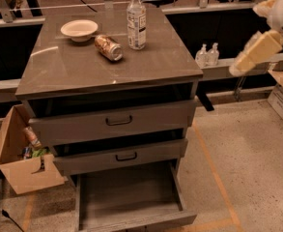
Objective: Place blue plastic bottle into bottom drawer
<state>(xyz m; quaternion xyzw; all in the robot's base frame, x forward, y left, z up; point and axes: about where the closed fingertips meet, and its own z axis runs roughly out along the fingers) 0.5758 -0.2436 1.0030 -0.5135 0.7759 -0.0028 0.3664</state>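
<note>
The blue plastic bottle (136,21), clear with a white cap and a pale label, stands upright at the back of the cabinet top (73,69). The bottom drawer (129,195) is pulled out at floor level and nothing shows inside it. My gripper (254,52), cream-coloured, hangs in the air at the right edge of the view. It is well to the right of the cabinet, about level with its top, and far from the bottle. It holds nothing that I can see.
A dented can (108,48) lies on its side beside the bottle, and a white bowl (79,29) sits to its left. Two small pump bottles (206,55) stand on a ledge behind. The two upper drawers are slightly open. An open cardboard box (20,163) sits on the floor at the left.
</note>
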